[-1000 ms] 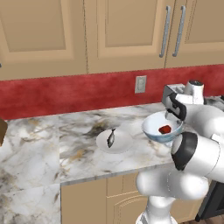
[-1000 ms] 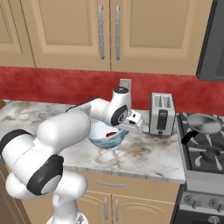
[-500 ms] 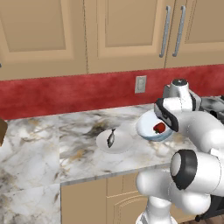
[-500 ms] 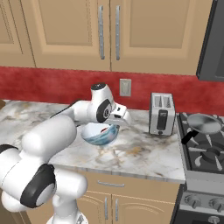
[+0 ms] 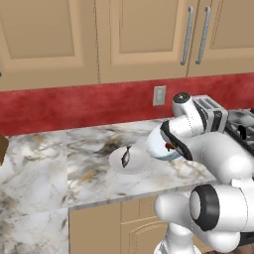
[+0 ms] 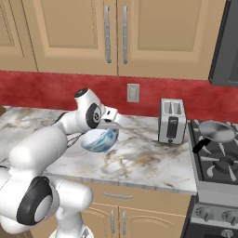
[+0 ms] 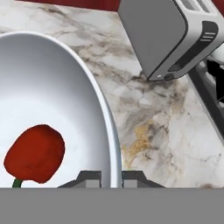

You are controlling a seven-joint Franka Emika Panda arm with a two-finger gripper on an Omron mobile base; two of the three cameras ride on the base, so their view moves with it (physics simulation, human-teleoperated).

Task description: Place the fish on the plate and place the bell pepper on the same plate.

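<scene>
Getting the bell pepper (image 7: 35, 153) comes next, since the fish (image 5: 126, 156) already lies on the plate (image 5: 130, 166). It sits in the bowl (image 7: 52, 87). The gripper (image 7: 111, 177) seems to pinch the bowl's rim, and must let go

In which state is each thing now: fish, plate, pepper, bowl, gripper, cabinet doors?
fish: lying on the plate.
plate: flat on the counter, holding the fish alone.
pepper: inside the bowl, not on the plate.
bowl: tilted, its rim between the gripper's fingertips.
gripper: shut on the bowl's rim.
cabinet doors: closed.
</scene>
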